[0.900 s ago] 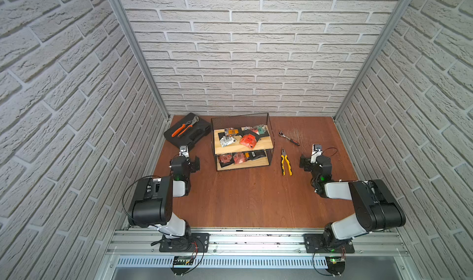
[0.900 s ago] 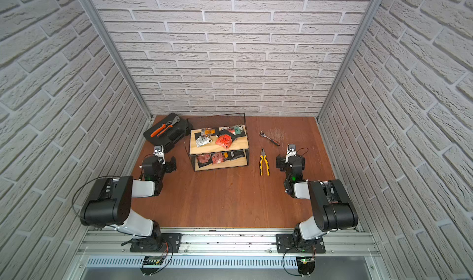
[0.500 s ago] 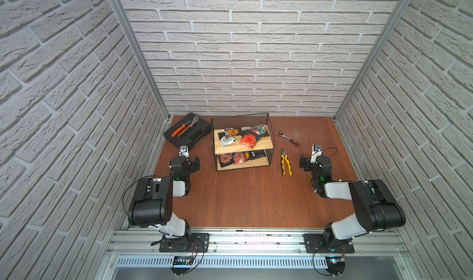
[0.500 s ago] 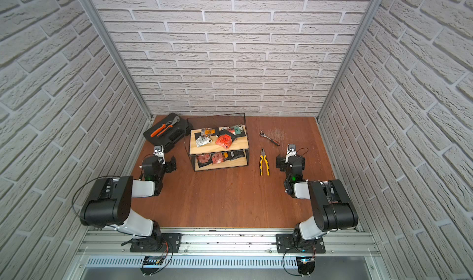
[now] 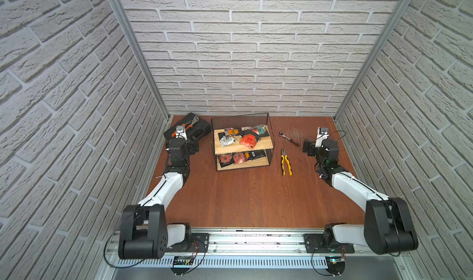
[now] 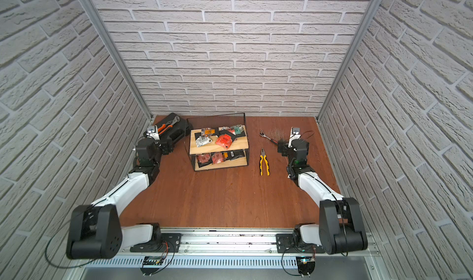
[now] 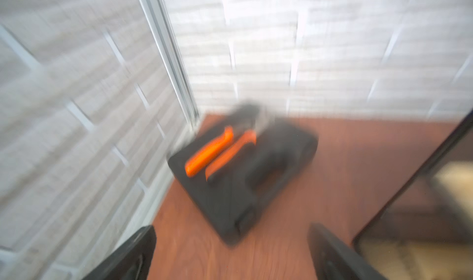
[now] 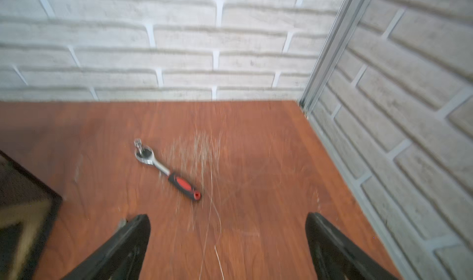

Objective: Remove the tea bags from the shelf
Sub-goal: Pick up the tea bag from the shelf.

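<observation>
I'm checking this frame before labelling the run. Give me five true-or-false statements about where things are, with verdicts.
1. Tea bags lie on both boards of the shelf. True.
2. The left gripper holds a tea bag. False: it is open and empty.
3. The yellow pliers lie on the table, between the shelf and the right gripper. True.
4. The ratchet wrench sits on the shelf's top board. False: it lies on the table.
5. The right gripper is open and empty. True.
</observation>
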Available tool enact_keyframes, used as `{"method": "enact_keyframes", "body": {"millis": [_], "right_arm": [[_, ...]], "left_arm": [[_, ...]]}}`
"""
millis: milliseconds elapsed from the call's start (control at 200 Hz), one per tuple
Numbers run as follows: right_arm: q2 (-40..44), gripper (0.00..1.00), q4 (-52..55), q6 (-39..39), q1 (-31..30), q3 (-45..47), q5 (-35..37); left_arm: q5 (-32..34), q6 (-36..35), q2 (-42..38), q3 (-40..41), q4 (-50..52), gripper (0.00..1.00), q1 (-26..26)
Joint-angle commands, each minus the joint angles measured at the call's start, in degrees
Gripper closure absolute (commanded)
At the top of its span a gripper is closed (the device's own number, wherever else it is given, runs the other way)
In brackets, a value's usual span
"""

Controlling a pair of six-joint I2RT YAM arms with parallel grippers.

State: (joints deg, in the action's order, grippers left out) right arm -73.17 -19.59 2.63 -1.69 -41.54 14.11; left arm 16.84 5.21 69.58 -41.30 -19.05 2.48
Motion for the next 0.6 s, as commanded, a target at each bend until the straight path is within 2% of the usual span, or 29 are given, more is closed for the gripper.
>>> {"method": "enact_keyframes", "body": {"millis": [0, 55, 105, 150, 190, 205, 240, 265, 285, 335, 390, 440, 595], "right_arm": [[6.49, 0.01, 11.53, 1.09, -1.07, -12.13, 0.0], [6.8, 0.01, 20.79, 3.69, -2.5, -23.02, -0.13], [5.19, 0.01, 34.43, 12.17, -2.52, -33.83, -2.59], [3.12, 0.01, 46.11, 21.33, -2.52, -41.39, -2.29], [1.67, 0.01, 52.57, 30.06, -2.02, -44.55, -1.1], [1.41, 0.01, 52.74, 30.75, -1.69, -44.67, -2.69], [1.16, 0.11, 52.22, 30.22, -1.3, -44.62, -9.19], [1.06, 0.17, 52.67, 29.81, -1.94, -45.12, -11.12], [0.97, 0.21, 54.47, 29.62, -3.53, -46.02, -9.82], [0.1, 0.29, 61.24, 28.16, -10.69, -50.38, 1.45], [-1.87, 0.34, 66.19, 24.38, -18.89, -54.93, 8.5], [-3.86, 0.37, 69.83, 22.9, -24.63, -57.97, 11.02], [-8.1, 0.4, 75.22, 24.85, -34.36, -61.28, 12.55]], "left_arm": [[9.23, 3.34, -4.1, -10.1, 12.25, 0.02, 2.87], [10.79, 8.21, -3.62, -18.91, 22.34, 0.02, 3.92], [7.65, 16.45, -2.0, -27.12, 35.36, 0.02, 3.77], [4.77, 26.92, -0.4, -32.71, 45.49, 0.02, 3.38], [-3.06, 32.24, 0.69, -33.25, 46.47, 0.02, 1.82], [-9.55, 33.05, 1.15, -33.16, 45.43, 0.02, 0.73], [-20.88, 33.99, 2.77, -33.93, 42.65, 0.02, -1.19], [-24.19, 34.55, 4.62, -36.38, 43.92, 0.02, -1.33], [-23.72, 34.47, 6.3, -39.31, 47.1, 0.02, -0.46], [-19.27, 32.05, 9.58, -46.2, 56.1, 0.02, 3.44], [-17.37, 29.85, 12.45, -51.38, 61.9, 0.02, 6.88], [-16.85, 29.57, 14.59, -54.34, 66.58, 0.02, 8.83], [-15.04, 28.33, 17.13, -56.97, 71.53, 0.11, 11.91]]}}
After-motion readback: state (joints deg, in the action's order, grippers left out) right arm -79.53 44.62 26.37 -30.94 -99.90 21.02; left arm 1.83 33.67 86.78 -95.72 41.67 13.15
